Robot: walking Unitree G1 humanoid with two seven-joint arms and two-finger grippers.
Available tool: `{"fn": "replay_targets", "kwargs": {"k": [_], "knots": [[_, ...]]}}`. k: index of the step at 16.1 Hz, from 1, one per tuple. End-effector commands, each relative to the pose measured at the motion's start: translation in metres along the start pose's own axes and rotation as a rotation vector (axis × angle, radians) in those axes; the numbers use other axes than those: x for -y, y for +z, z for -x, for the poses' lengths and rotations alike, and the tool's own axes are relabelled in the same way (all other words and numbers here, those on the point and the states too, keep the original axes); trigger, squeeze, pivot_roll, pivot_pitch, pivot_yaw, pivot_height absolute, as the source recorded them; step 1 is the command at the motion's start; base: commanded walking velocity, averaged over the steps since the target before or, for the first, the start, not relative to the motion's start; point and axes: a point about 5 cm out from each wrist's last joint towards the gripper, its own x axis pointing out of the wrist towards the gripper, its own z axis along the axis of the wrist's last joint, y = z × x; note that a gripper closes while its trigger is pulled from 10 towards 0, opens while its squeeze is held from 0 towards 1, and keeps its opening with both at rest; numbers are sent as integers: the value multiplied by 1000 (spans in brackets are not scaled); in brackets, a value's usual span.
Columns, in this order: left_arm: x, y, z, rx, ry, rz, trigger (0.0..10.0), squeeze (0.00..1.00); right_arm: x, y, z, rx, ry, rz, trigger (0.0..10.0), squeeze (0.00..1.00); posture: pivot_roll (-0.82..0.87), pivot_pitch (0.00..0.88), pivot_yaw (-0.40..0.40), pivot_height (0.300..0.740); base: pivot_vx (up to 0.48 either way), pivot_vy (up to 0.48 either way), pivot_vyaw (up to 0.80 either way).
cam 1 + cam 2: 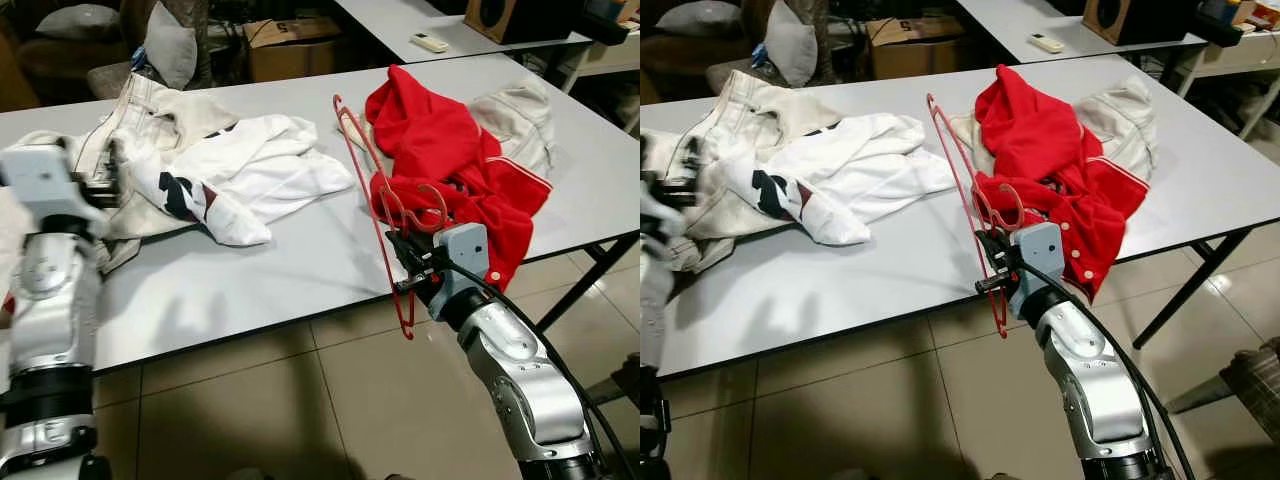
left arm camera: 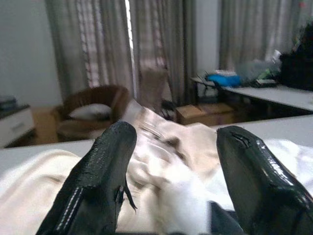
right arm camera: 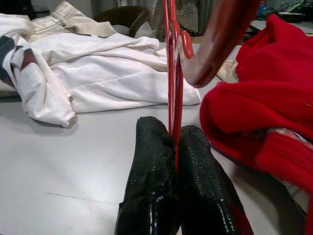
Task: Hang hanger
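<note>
Pinching a red hanger (image 1: 372,205) between its pressed-together black fingers, the right hand (image 1: 408,262) holds it upright at the near edge of the tabletop (image 1: 250,270), the hook curling just above the hand and the frame rising past it and dipping below the table edge. So the hanger looks picked up, but hanging it is not yet done; no rail or hook to take it can be made out, so carrying it somewhere is likely what remains. Just beyond the hand lies a red garment (image 1: 440,160) over a cream one, and further across the tabletop from it a white shirt (image 1: 230,170). The left hand (image 2: 171,196) hovers spread and empty over pale clothes. The tabletop is smooth and grey, the floor tiled; curtains (image 2: 156,44), a brown armchair (image 2: 93,105) and another table stand behind.
</note>
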Motion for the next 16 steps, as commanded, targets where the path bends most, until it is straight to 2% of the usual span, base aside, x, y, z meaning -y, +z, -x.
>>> {"fn": "replay_targets", "kwargs": {"k": [1,2,3,4,5,6,7,8,9,10,13,16], "knots": [[5,-4,-4,-41,-11,-4,10000,0,6,2,0,6,-20,14,10000,0,-29,17,23,740,0,0,0],[15,-16,-10,-108,-52,-18,10000,0,7,3,0,9,-23,14,10000,0,-34,12,23,740,0,0,0],[23,-40,-11,-255,-88,-50,10000,0,6,3,-1,10,-23,18,10000,0,-42,11,30,740,0,0,0],[29,-57,-8,-363,-105,-64,10000,0,6,3,0,11,-26,18,10000,0,-45,11,33,740,0,0,0],[31,-61,-6,-385,-108,-55,10000,0,6,3,0,12,-28,18,10000,0,-45,11,33,740,0,0,0],[43,-67,-3,-400,-151,18,10000,0,7,3,1,12,-34,16,10000,0,-49,11,37,740,0,0,0],[58,-69,0,-399,-213,81,4196,0,7,2,2,9,-39,19,10000,0,-53,10,41,740,0,0,0],[68,-72,1,-408,-252,86,2824,0,8,2,3,8,-42,19,10000,0,-53,10,41,740,0,0,0],[72,-75,2,-423,-258,74,2275,0,8,1,3,8,-43,18,10000,0,-52,9,44,740,0,0,0],[73,-78,2,-442,-250,79,0,0,8,1,3,8,-44,18,10000,0,-52,9,44,740,0,0,0],[73,-83,2,-451,-231,72,0,0,8,-1,4,6,-48,16,10000,0,-48,6,47,740,0,0,0],[67,-82,-1,-416,-142,57,0,0,6,0,2,7,-47,18,10000,0,-49,8,46,740,0,0,0]]}}
